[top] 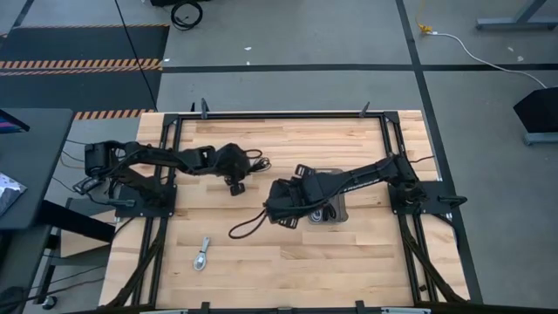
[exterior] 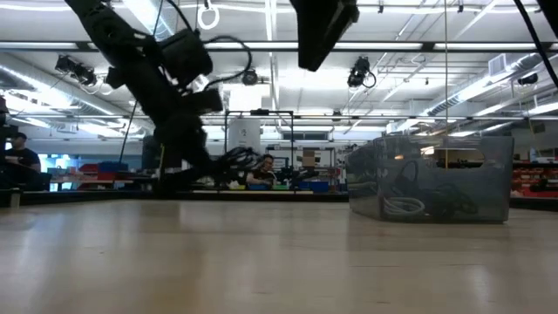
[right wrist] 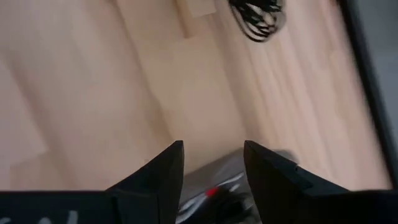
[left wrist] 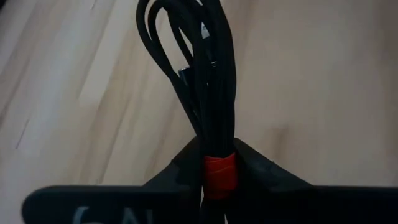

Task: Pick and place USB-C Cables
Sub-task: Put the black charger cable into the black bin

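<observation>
My left gripper point(top: 237, 174) is over the table's middle left, shut on a black coiled USB-C cable point(left wrist: 199, 68) bound with a red tie. My right gripper point(right wrist: 213, 158) is open and holds nothing. It hangs just left of the grey tray point(top: 336, 215). The tray point(exterior: 488, 174) has translucent walls, with several coiled cables point(exterior: 403, 206) lying inside. One red tie point(right wrist: 211, 191) shows below the right fingers. A white/silver cable point(top: 202, 254) lies flat on the wood near the near edge. My left gripper pinches the black cable between its two fingers point(left wrist: 255, 165) at the red tie point(left wrist: 219, 171), where the strands are bunched. The coil's loops point(left wrist: 180, 37) stick out ahead of the fingertips, along the fingers' line. The low view shows the coil point(exterior: 237, 160) up off the table.
A black loop of wire point(top: 248, 222) sits by the right arm's near side; whether it lies on the table I cannot tell. A black frame rails the wooden top point(top: 288, 113). Bare wood spreads between the arms and toward the near edge. People show in the room behind point(exterior: 17, 157).
</observation>
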Action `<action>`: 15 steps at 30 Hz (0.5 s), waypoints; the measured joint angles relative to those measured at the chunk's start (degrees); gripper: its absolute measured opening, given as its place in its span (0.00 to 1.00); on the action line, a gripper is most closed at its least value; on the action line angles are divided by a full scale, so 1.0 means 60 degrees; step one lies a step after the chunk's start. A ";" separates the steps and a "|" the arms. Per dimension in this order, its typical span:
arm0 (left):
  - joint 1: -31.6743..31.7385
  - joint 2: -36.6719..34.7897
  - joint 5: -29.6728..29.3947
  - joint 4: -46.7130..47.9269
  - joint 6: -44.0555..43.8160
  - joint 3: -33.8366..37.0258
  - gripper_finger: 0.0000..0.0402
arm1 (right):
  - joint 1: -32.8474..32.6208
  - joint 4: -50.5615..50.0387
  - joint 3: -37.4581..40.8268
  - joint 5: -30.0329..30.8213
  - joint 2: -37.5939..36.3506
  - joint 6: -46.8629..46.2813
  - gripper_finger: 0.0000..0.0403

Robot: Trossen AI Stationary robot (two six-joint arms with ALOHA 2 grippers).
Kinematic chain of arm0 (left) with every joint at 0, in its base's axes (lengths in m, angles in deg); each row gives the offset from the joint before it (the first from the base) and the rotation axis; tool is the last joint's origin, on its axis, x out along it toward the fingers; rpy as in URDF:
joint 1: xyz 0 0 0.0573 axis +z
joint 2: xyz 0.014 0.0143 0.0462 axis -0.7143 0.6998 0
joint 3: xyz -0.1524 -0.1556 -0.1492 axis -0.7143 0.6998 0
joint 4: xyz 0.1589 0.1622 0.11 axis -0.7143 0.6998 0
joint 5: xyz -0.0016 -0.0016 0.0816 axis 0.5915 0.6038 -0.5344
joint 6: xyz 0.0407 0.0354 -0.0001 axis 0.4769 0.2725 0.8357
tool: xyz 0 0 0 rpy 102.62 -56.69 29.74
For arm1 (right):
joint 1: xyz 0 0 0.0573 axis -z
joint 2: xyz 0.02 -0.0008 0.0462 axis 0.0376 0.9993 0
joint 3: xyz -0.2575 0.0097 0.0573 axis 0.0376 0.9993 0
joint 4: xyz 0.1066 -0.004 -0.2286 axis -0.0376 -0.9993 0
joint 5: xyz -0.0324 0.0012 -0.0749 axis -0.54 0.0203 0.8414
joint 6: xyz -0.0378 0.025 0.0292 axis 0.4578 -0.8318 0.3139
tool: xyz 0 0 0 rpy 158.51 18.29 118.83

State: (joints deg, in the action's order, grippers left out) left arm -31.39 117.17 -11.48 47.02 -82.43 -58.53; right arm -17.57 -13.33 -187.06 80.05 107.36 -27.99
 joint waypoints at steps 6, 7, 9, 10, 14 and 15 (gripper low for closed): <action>-0.1021 0.0000 0.0196 -0.0658 0.0554 -0.0511 0.16 | -0.0256 -0.1404 -0.0654 -0.1802 0.0003 -0.1294 0.43; -0.1170 0.0000 0.0198 -0.0639 0.0788 -0.0600 0.16 | -0.0274 -0.1448 -0.0774 -0.2215 -0.0026 -0.1657 0.43; -0.1490 0.0000 0.0182 -0.0584 0.1542 -0.0813 0.17 | -0.0360 -0.1182 -0.0776 -0.3045 -0.0274 -0.1994 0.43; -0.1631 -0.0003 0.0160 -0.0561 0.2017 -0.0931 0.17 | -0.0430 -0.1048 -0.0775 -0.3339 -0.0383 -0.2177 0.43; -0.2171 -0.0004 -0.0590 -0.0462 0.3480 -0.1353 0.17 | -0.0768 -0.1429 -0.0792 -0.3873 -0.0739 -0.3180 0.43; -0.2276 -0.0004 -0.0685 -0.0465 0.3747 -0.1466 0.17 | -0.0843 -0.1410 -0.0788 -0.3832 -0.0750 -0.3397 0.43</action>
State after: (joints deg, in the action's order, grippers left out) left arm -45.04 117.14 -15.59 44.23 -59.94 -67.33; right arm -22.63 -21.80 -191.79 57.06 102.86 -48.37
